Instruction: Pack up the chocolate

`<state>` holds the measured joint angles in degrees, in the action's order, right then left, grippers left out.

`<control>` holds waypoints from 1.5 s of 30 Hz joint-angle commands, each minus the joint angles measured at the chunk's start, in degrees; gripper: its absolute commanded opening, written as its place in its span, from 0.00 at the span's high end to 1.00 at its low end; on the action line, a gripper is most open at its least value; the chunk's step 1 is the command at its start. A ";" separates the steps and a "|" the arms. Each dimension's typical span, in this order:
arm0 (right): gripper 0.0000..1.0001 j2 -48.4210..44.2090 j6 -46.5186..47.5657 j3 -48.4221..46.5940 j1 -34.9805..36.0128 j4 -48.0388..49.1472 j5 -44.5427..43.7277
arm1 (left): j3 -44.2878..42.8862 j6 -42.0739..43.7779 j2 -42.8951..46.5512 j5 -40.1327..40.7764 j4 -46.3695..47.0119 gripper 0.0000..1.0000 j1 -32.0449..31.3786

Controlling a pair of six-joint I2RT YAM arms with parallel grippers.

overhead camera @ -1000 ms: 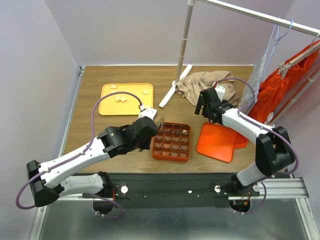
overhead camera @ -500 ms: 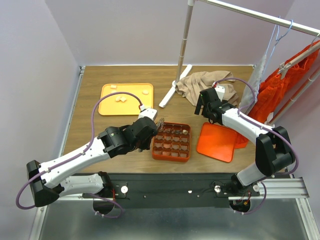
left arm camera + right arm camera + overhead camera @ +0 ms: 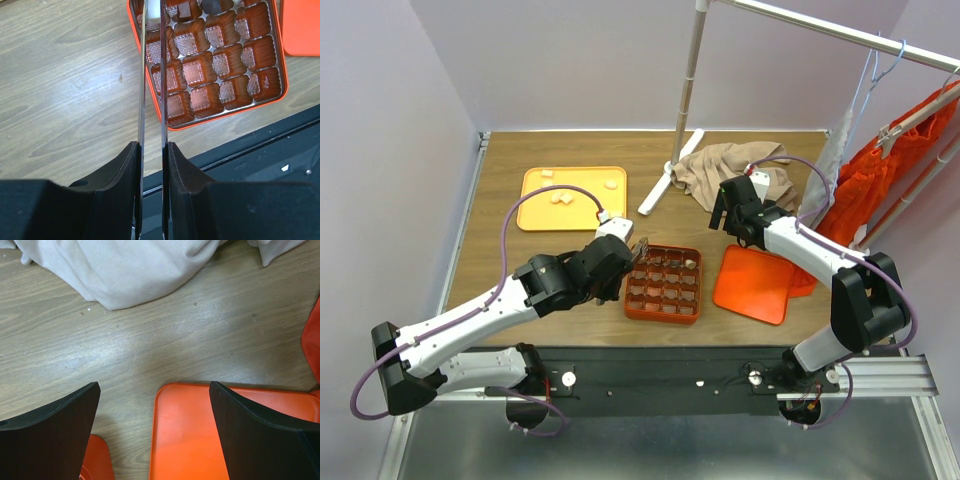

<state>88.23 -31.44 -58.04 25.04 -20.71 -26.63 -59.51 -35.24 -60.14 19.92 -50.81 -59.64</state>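
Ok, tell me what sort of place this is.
Probably a robot test cell, not a home: robot arms mounted on a metal rail at a wooden table, plain walls boxing it in, and unrelated props, a garment rack near a gridded orange box.

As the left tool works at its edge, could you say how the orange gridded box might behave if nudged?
The orange gridded box looks low and wide, so it would probably slide on the wooden table rather than tip. Most cells look empty, so likely light. Its ribbed liner seems thin and may flex.
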 commanded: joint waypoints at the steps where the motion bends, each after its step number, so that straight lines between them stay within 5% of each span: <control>1: 0.01 -0.16 0.15 -1.02 -0.16 -1.00 0.35 | 0.27 -0.62 1.52 -0.32 0.45 0.67 -0.04; 20: 0.01 0.81 -0.38 -1.02 -0.16 -1.00 1.23 | 0.01 -1.84 2.66 0.73 0.53 0.57 -0.04; 27: 0.01 0.37 -0.29 -0.85 -0.16 -1.00 0.71 | -3.86 -6.23 6.09 8.89 -1.22 0.58 0.48; 39: 0.01 -0.95 -0.11 -0.84 -0.16 -1.00 1.41 | -2.46 -7.91 -4.28 9.43 4.91 0.59 21.91; 45: 0.01 -1.48 0.15 -0.76 -0.16 -1.00 1.41 | -3.51 -1.95 -9.29 6.89 11.77 0.58 22.81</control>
<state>88.23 -31.46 -58.04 25.04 -20.73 -25.67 -62.41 -41.74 -67.16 27.77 -46.39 -37.01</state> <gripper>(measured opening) 0.988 0.423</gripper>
